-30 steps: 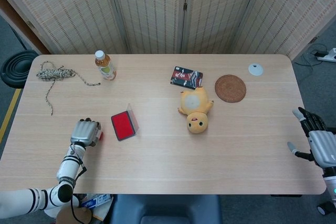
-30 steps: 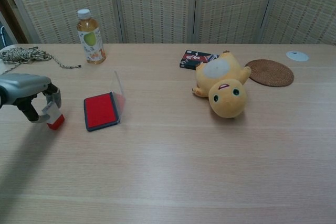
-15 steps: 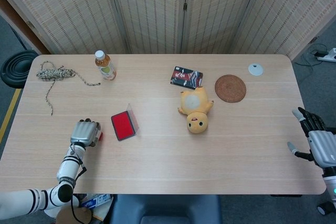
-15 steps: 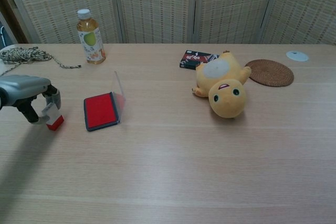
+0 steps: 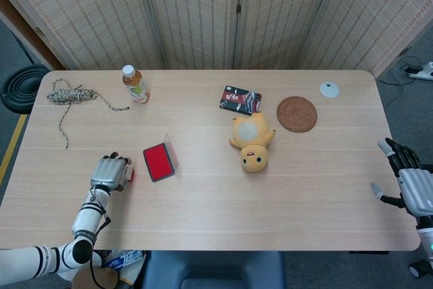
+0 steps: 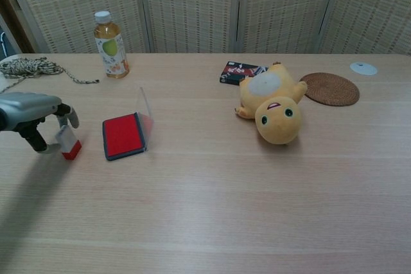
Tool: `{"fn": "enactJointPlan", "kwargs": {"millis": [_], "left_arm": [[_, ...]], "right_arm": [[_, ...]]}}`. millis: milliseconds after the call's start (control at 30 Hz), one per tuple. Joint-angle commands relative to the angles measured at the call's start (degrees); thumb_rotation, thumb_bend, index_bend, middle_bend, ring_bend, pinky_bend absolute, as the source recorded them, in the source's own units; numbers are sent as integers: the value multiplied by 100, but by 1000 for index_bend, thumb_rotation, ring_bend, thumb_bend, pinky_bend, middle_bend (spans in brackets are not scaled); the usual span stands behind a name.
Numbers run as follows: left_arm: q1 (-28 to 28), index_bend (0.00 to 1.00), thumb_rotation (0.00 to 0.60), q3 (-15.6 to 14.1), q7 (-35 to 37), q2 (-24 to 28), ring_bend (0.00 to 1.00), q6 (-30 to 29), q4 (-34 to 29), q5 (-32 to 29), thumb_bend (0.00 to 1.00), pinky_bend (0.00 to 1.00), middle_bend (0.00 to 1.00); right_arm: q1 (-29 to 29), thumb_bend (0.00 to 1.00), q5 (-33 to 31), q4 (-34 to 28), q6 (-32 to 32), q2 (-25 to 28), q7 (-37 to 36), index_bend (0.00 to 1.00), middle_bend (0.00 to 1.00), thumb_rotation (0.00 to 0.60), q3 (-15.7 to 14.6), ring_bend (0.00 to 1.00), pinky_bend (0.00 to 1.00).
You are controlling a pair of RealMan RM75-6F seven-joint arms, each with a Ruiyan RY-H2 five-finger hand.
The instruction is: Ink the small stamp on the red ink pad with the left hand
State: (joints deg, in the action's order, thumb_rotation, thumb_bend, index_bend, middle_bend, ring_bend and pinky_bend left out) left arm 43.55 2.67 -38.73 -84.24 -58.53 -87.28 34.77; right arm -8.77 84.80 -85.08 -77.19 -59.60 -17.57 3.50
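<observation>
The small stamp, white with a red base, stands on the table at the left, and shows as a red speck in the head view. My left hand hovers over it. One finger reaches just above its top, and the thumb hangs down to its left with a gap between them. The red ink pad lies open just right of the stamp, its clear lid raised. My right hand rests off the table's right edge with its fingers spread and nothing in it.
A tea bottle and a coil of rope sit at the back left. A yellow plush toy, a dark card packet, a woven coaster and a small white disc lie to the right.
The left hand's thumb and fingers have loosened from the stamp. The stamp, which was tilted in the grip, now stands on the table slightly further right. The right hand is still.
</observation>
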Motion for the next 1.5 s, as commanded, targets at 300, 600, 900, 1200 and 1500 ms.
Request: {"fn": "enactJointPlan", "kwargs": {"millis": [300,600,900,1200,1500], "left_arm": [[-96,41,600,40,-299,352,67,-657,-697,39,338,230,228],[-1064,39,600,-375,33,1403,13,-2666,-2329,1602,338,226,124],[-2797,0,600,-1179,2228,1844,0,-4323,-1682,3855,338,103,0],[-3585,0,600,-908,3237,1922,0,-4830,-846,4150,338,8,0],[-3759,0,600,-668,3346,1979,0,-4546,-778,4334,338,0,0]], "right_arm": [[13,299,-22,13,-29,-18,54,0,0,600,17,0,0],[62,299,-11,-54,-141,-55,301,0,0,600,14,0,0],[163,299,-324,-195,-291,-192,912,0,0,600,130,0,0],[303,300,-719,-516,-436,-432,1837,0,0,600,187,0,0],[383,300,-763,-569,-583,-456,1967,0,0,600,254,0,0]]}}
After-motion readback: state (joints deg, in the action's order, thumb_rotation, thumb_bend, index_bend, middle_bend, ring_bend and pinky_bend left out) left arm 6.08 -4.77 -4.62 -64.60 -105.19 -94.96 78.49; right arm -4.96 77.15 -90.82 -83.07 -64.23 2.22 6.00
